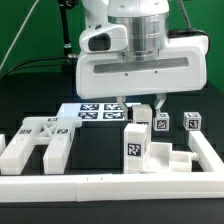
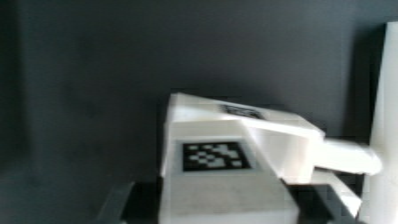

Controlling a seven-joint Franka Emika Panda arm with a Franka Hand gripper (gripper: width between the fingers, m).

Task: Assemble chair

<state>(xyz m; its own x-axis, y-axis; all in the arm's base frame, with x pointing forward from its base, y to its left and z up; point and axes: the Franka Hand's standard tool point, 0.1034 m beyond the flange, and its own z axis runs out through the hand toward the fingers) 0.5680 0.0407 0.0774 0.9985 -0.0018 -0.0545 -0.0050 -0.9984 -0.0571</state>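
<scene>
Front rail (image 1: 100,186) nearest; loose chair parts (image 1: 40,140) on worktop (image 1: 95,150) behind it. Arm's fingers (image 1: 158,104) clamped on tagged chair block (image 2: 222,150) mid-worktop. Suggest: lift straight up, hold it square, clear neighbouring parts before translating.

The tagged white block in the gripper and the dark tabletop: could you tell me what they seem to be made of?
The tagged white block looks like matte hard plastic: uniform white, crisp edges, no grain. The tabletop looks like a black matte cloth or mat, without shine; which, I cannot tell.
</scene>
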